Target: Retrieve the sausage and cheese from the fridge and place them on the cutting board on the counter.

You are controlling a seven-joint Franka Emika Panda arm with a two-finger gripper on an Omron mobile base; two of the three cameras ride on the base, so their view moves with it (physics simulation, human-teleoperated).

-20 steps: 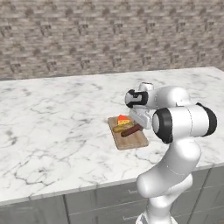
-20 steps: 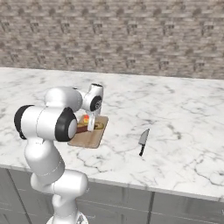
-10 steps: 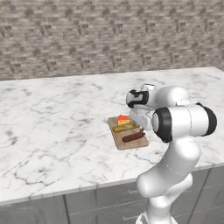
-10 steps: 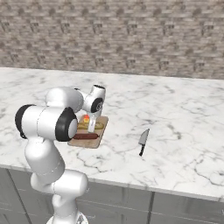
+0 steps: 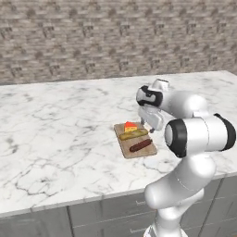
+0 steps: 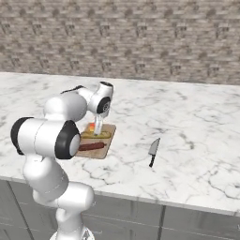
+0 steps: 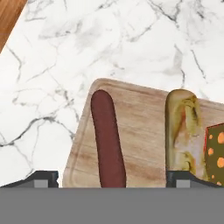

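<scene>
Now the sausage point(image 7: 107, 140) lies flat on the board point(image 7: 140, 131), free of my fingers, with a yellowish roll point(image 7: 181, 131) beside it and the cheese point(image 7: 214, 151) past that. My gripper point(image 7: 113, 177) hangs just above, jaws spread wide and released. A knife point(image 6: 153, 151) rests on the counter point(image 5: 60, 129), well apart.

Sausage point(image 7: 107, 140): dark red-brown cyl, rounded ends, lies flat on cutting board point(image 7: 144, 131), lower centre of hand view. Cheese point(image 7: 214, 151): orange wedge w/ red edge, at right edge of hand view, on same board. Board: light-brown wood, flat on white marble counter point(image 5: 60, 134), mid-frame in left base view.
</scene>
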